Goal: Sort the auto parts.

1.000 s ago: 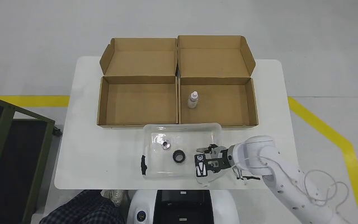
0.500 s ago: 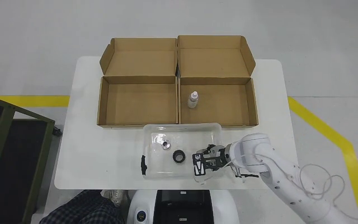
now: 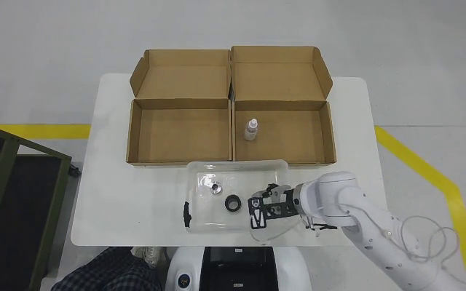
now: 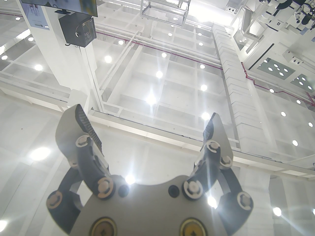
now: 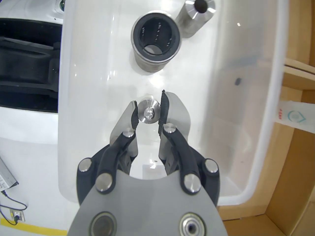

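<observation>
The worktop (image 3: 109, 145) is a white slab with rounded corners. Three containers lie directly on it. We take the clear bin (image 3: 271, 174) as reference: it sits at the near edge of the worktop, roughly midway along that edge. Directly beyond the bin stand two open cardboard boxes, side by side and touching. The left box (image 3: 178, 134) lies beyond the bin's left half and the right box (image 3: 291, 134) beyond its right half. Both boxes stand just beside the bin's far rim; we cannot confirm contact. Their lids fold back, away from the bin.
</observation>
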`<state>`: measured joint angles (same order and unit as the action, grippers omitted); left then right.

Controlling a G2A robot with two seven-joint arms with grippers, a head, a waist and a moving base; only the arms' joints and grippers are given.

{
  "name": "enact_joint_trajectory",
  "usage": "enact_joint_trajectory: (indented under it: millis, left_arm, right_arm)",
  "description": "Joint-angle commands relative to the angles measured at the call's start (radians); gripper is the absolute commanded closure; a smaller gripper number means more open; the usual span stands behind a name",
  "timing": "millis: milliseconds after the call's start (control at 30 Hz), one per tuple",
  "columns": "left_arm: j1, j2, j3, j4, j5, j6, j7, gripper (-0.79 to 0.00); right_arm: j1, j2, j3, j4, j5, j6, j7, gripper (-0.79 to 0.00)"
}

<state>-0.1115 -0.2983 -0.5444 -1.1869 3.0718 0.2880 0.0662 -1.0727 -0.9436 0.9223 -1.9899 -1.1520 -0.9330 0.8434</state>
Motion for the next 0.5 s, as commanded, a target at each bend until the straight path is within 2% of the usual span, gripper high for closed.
enact_joint_trajectory:
  millis: [0, 267, 467]
  left_arm:
    - [0.0, 0.0, 0.0, 0.0, 0.0, 0.0, 0.0, -0.785]
    - [0.0, 0.0, 0.0, 0.0, 0.0, 0.0, 0.0, -0.785]
    - [0.0, 0.0, 0.0, 0.0, 0.0, 0.0, 0.0, -0.785]
  right_arm:
    - [-0.006, 0.005, 0.027, -0.02, 0.004, 0.013, -0.019, 0.0]
    - [-0.053, 0.019, 0.138, -0.107, 0.029, 0.076, -0.177, 0.0]
    - [-0.07, 0.013, 0.189, -0.129, 0.024, 0.151, -0.413, 0.0]
